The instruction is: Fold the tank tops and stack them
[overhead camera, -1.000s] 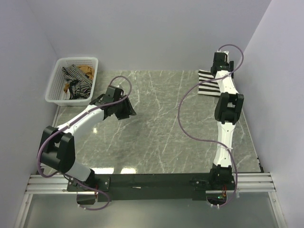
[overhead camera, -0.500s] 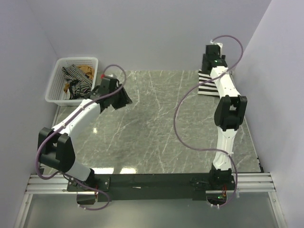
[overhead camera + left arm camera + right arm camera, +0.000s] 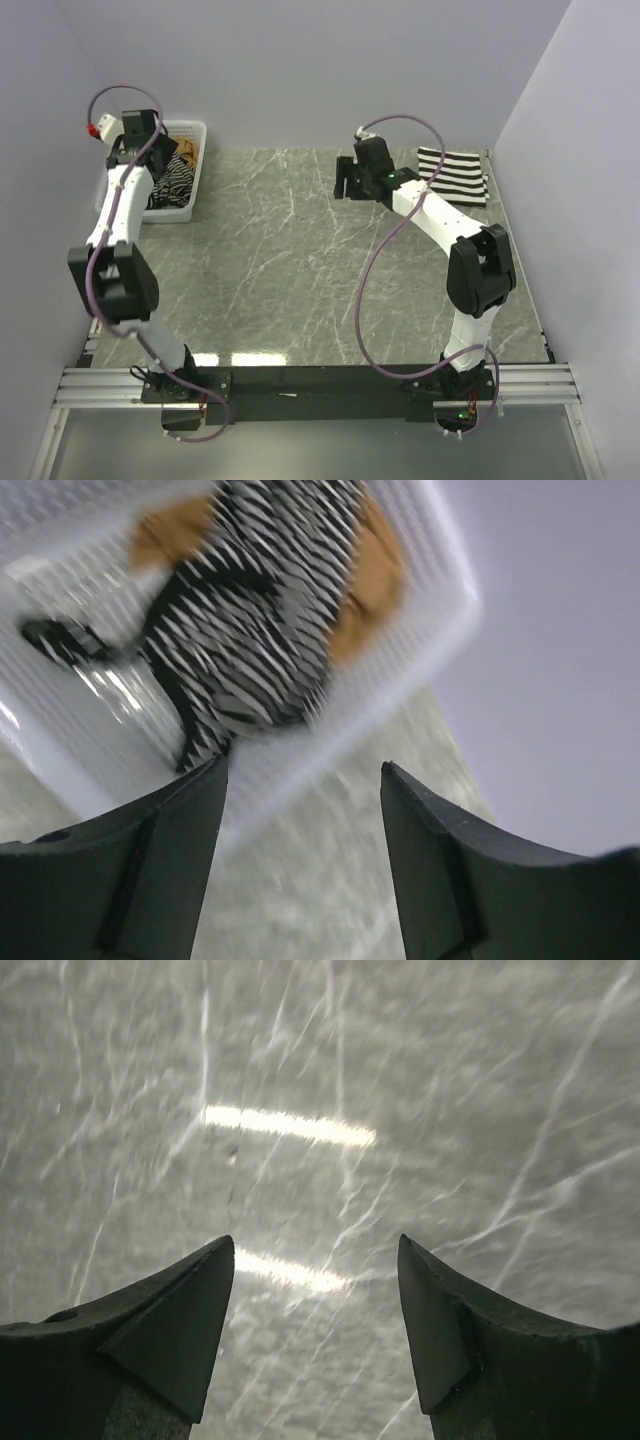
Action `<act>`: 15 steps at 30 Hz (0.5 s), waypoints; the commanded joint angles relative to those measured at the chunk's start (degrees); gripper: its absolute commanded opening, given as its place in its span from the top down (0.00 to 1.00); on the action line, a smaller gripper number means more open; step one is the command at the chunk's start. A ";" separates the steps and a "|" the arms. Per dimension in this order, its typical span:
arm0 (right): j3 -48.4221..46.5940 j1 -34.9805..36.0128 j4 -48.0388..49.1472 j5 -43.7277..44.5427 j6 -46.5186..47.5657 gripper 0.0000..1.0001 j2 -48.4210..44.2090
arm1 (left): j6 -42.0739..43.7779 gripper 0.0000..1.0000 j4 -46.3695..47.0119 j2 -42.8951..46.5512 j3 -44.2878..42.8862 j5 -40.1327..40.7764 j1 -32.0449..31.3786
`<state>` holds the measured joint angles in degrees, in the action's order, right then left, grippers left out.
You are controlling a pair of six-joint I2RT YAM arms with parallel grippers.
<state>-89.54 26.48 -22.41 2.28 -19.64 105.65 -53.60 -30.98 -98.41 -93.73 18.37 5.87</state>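
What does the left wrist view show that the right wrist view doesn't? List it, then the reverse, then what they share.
Only the left wrist view: the white plastic mesh basket holding a thin-striped dark-and-white fabric tank top and a plain tan-brown fabric tank top, plus a pale wall.
Only the right wrist view: two bright light streaks reflected on the stone.
Both: the grey marbled table top and an open, empty gripper, the left gripper or the right gripper.

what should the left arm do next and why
Probably lower the open left pincer into the white plastic mesh basket onto the crumpled thin-striped dark fabric tank top and close. It hovers empty above that top, which lies over the plain tan-brown fabric top.
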 commanded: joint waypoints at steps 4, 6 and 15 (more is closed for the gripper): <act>1.82 2.88 5.72 -8.52 -3.48 0.27 -0.44 | 0.25 0.33 -5.12 -19.31 -19.09 5.79 6.43; 1.82 2.96 5.72 -8.26 -3.39 0.27 0.09 | 0.95 0.34 -7.33 -23.74 -26.72 5.27 7.14; 1.56 2.88 5.89 -8.35 -3.21 0.27 1.67 | 2.19 0.38 -4.19 -33.16 -29.06 2.82 9.07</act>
<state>-87.05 29.63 -18.76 -5.56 -22.61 106.30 -52.88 -37.04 -131.15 -120.11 22.15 14.41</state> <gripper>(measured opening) 0.729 0.624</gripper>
